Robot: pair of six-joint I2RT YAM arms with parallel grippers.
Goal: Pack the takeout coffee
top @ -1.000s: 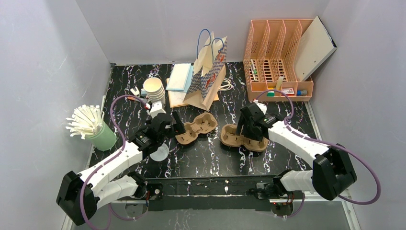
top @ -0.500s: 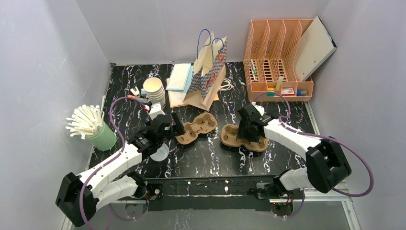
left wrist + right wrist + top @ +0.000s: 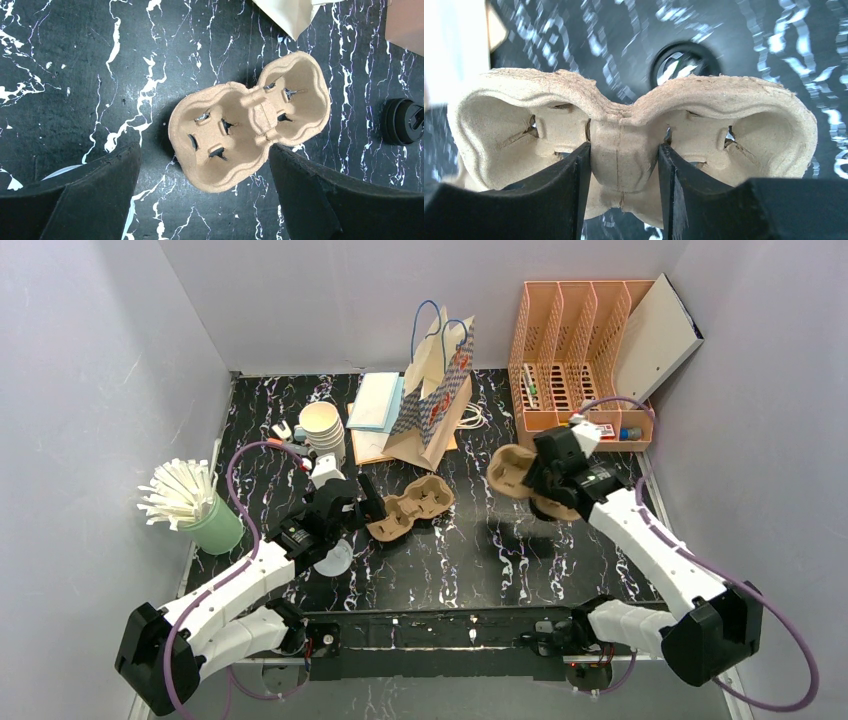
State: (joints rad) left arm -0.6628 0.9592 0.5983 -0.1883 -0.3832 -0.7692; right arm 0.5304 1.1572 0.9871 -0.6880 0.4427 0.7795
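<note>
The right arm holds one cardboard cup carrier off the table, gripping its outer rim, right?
Not the rim. The right end effector grips the cardboard cup carrier by the central bridge between its two wells, as the right wrist view shows. It is off the table.

A black table [image 3: 450, 560] veined with white, like marble, fills the middle of the enclosure. Plain pale lilac-grey walls close it in. The back wall [image 3: 330, 300] rises from the table's far edge, and the left wall [image 3: 80, 390] and right wall [image 3: 770, 440] rise from its sides. A dark rail [image 3: 450, 632] runs along the table's near edge. The light is soft and even, casting faint shadows on the table.
</note>
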